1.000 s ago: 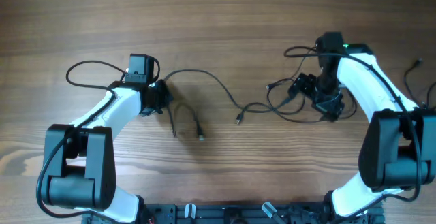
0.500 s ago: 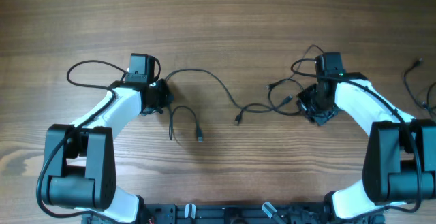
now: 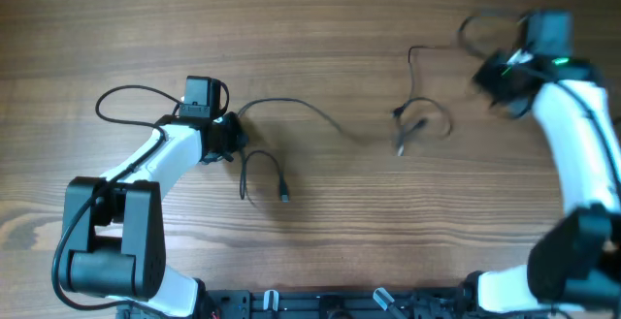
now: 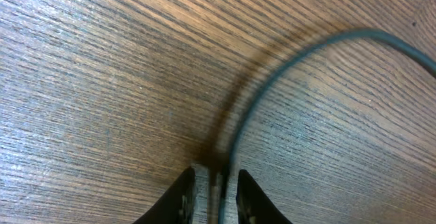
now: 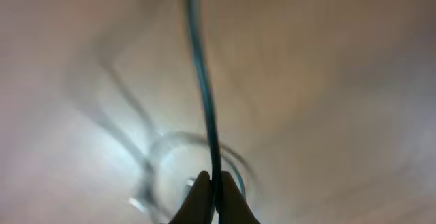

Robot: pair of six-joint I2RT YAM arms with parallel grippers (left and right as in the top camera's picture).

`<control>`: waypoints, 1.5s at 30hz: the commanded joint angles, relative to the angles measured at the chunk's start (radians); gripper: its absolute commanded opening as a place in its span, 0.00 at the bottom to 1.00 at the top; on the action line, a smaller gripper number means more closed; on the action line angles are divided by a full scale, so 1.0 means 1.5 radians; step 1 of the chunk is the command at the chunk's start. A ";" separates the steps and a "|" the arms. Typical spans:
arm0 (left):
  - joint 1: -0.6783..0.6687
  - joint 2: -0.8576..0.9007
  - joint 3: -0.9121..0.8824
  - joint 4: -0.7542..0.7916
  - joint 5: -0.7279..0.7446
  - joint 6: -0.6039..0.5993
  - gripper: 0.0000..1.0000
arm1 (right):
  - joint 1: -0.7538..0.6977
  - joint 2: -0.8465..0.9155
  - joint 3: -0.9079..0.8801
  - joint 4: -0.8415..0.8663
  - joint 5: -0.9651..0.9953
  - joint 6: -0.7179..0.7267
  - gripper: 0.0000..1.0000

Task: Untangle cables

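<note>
Right gripper (image 5: 211, 185) — closed, cable (image 5: 202, 81) pinched within

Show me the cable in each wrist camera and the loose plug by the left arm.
Left cable (image 4: 272, 81): left wrist view, on its curve.
Right cable (image 5: 202, 81): right wrist view, on the run above the jaws.
Plug (image 3: 284, 195): overhead view, on the cord's free end.

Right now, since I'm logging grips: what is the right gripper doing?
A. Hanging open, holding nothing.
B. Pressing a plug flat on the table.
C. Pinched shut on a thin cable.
C: in the right wrist view the right gripper has its fingertips closed on the cable.
</note>
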 commanded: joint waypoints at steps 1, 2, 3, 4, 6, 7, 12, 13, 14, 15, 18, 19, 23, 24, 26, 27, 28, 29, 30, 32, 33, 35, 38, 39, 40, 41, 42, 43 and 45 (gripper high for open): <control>-0.002 0.013 -0.015 -0.010 -0.014 -0.004 0.22 | -0.031 -0.048 0.109 0.009 0.028 -0.214 0.04; -0.002 0.013 -0.015 -0.010 -0.014 -0.004 0.22 | -0.033 -0.048 0.123 0.002 0.029 -0.230 0.04; -0.002 0.013 -0.015 -0.010 -0.014 -0.004 0.22 | -0.033 -0.048 0.129 0.000 0.029 -0.242 0.04; -0.002 0.013 -0.015 -0.010 -0.014 -0.004 0.22 | -0.033 -0.048 0.129 -0.001 0.029 -0.245 0.04; -0.002 0.013 -0.015 -0.010 -0.014 -0.004 0.22 | -0.033 -0.043 0.129 -0.009 0.029 -0.245 0.04; -0.002 0.013 -0.015 -0.010 -0.014 -0.004 0.22 | -0.033 -0.038 0.129 -0.012 0.029 -0.244 0.04; -0.002 0.013 -0.015 -0.011 -0.014 -0.004 0.22 | -0.032 0.007 0.129 -0.025 0.026 -0.244 0.04; -0.002 0.013 -0.015 -0.011 -0.014 -0.004 0.20 | -0.032 0.016 0.129 -0.034 0.026 -0.244 0.04; -0.002 0.013 -0.015 -0.012 -0.014 -0.004 0.12 | -0.032 0.020 0.129 -0.038 0.026 -0.244 0.04; -0.002 0.013 -0.015 -0.021 -0.015 0.002 0.04 | -0.032 0.027 0.129 -0.043 0.026 -0.245 0.04; 0.002 0.013 -0.015 -0.068 -0.060 -0.003 0.04 | -0.032 0.033 0.129 -0.055 0.026 -0.244 0.04; 0.006 0.013 -0.015 -0.089 -0.089 -0.016 0.04 | -0.032 0.033 0.129 -0.059 0.027 -0.245 0.04; 0.042 0.013 -0.017 -0.160 -0.219 -0.094 0.04 | -0.032 0.033 0.129 -0.047 0.045 -0.241 0.05; 0.051 0.013 -0.020 -0.160 -0.231 -0.094 0.04 | -0.032 0.033 0.129 -0.035 0.044 -0.238 0.07; 0.067 0.013 -0.021 -0.157 -0.233 -0.091 0.04 | -0.032 0.034 0.129 -0.015 0.041 -0.211 0.09; 0.071 0.013 -0.021 -0.157 -0.230 -0.091 0.04 | -0.032 0.035 0.129 -0.005 0.031 -0.202 0.10; 0.074 0.013 -0.021 -0.157 -0.228 -0.091 0.04 | -0.032 0.038 0.129 0.005 0.014 -0.203 0.11; 0.075 0.013 -0.021 -0.158 -0.223 -0.091 0.04 | -0.032 0.042 0.129 0.011 -0.004 -0.203 0.13; 0.075 0.013 -0.021 -0.157 -0.213 -0.091 0.07 | -0.032 0.049 0.128 0.014 -0.017 -0.203 0.16; 0.074 0.013 -0.021 -0.153 -0.181 -0.091 0.11 | -0.031 0.065 0.124 0.022 -0.027 -0.203 0.22; 0.073 0.013 -0.021 -0.149 -0.161 -0.091 0.11 | -0.031 0.077 0.123 0.022 -0.026 -0.203 0.24; 0.073 0.013 -0.021 -0.138 -0.125 -0.091 0.12 | -0.031 0.107 0.123 0.016 -0.027 -0.202 0.40; 0.073 0.013 -0.021 -0.122 -0.095 -0.091 0.13 | -0.031 0.154 0.123 -0.005 -0.066 -0.203 1.00; 0.073 0.013 -0.021 -0.121 -0.095 -0.091 0.13 | -0.031 0.167 0.123 -0.009 -0.075 -0.203 1.00; 0.073 0.013 -0.021 -0.120 -0.095 -0.091 0.13 | -0.030 0.177 0.123 -0.011 -0.074 -0.202 1.00; 0.073 0.013 -0.021 -0.119 -0.096 -0.091 0.14 | -0.030 0.186 0.123 -0.012 -0.074 -0.201 1.00; 0.073 0.013 -0.021 -0.117 -0.095 -0.091 0.14 | -0.030 0.194 0.123 -0.012 -0.071 -0.191 1.00; 0.073 0.013 -0.021 -0.115 -0.095 -0.091 0.15 | -0.030 0.199 0.123 -0.014 -0.065 -0.174 1.00; 0.073 0.013 -0.021 -0.112 -0.095 -0.091 0.15 | -0.030 0.204 0.122 -0.026 -0.035 -0.118 1.00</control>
